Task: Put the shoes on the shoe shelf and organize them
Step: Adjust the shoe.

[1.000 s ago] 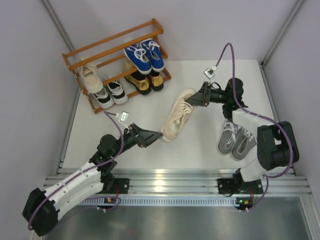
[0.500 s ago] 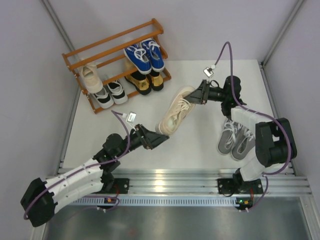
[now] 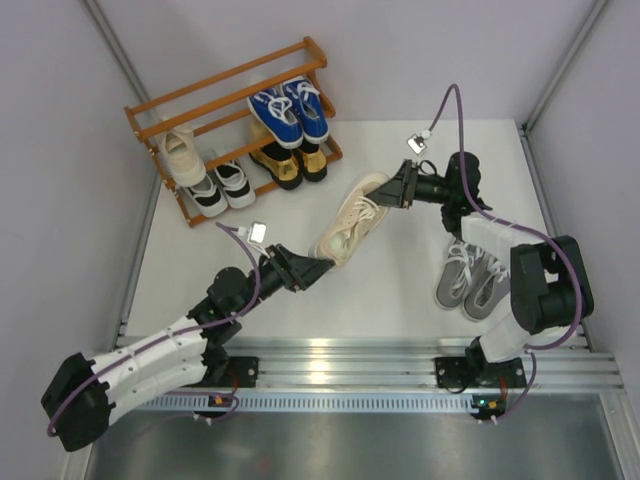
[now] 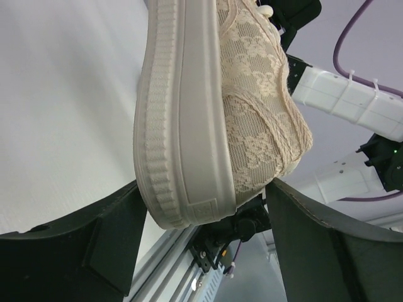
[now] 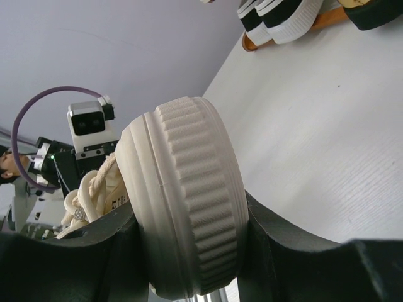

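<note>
Shoe (image 3: 350, 225) held off the table (image 3: 400, 300), one gripper at each end.
Left gripper (image 3: 312, 268) has moved in since a second ago: then short of the shoe, now its jaws flank the near end, though I cannot tell whether they pinch it. Right gripper (image 3: 393, 190) pinches the far end, hiding it from above. Right arm covers part of the grey pair (image 3: 472, 280). On the shelf (image 3: 230, 85), the blue pair (image 3: 290, 112) overlaps the gold loafers (image 3: 290, 165).
</note>
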### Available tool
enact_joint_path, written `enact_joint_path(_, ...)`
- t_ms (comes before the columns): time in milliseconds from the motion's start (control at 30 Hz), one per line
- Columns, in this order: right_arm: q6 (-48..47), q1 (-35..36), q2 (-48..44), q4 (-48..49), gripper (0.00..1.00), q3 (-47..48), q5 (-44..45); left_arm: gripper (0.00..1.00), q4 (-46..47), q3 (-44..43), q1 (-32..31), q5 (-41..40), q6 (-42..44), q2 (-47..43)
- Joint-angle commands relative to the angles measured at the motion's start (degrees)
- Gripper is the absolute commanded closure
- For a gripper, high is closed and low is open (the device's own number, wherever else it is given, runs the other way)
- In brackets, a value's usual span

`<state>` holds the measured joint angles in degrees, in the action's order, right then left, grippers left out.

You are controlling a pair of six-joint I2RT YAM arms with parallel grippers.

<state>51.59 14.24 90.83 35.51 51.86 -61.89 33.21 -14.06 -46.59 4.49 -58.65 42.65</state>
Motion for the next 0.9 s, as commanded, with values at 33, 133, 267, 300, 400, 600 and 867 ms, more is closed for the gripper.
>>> enact_joint_path(33, 0.61, 2.11, -0.92, 2.46, 1.0, 2.37, -2.27, 0.25, 4.93, -1.05, 0.09, -6.77, -0.06, 0.41)
enact_joint_path(133, 0.18, 2.2, -0.65, 2.2, 1.0, 2.2, -2.27, 0.39, 6.25, -0.7, 0.09, -7.74, 0.38, 0.06)
enact_joint_path(267, -0.53, 2.2, -0.39, 2.02, 1.0, 2.02, -2.45, 0.86, 6.78, -0.44, 0.09, -7.74, 0.47, 0.41)
enact_joint_path(300, -0.7, 2.28, -0.21, 1.94, 1.0, 2.02, -2.62, 0.89, 6.69, -0.18, 0.09, -7.66, 0.38, 0.5)
enact_joint_path(400, -1.32, 2.2, -0.04, 1.76, 0.98, 1.93, -2.89, 0.97, 6.78, 0.18, 0.09, -7.74, 0.82, 0.33)
enact_joint_path(600, -6.93, 2.2, -0.82, -2.27, 0.37, 2.72, -3.06, 1.0, 6.78, 2.02, 0.18, -11.69, 2.22, -4.41)
enact_joint_path(867, -34.03, -2.19, -6.7, -32.53, 0.01, 10.2, 3.45, 1.0, 3.01, 4.05, 0.18, -22.06, 4.25, -14.34)
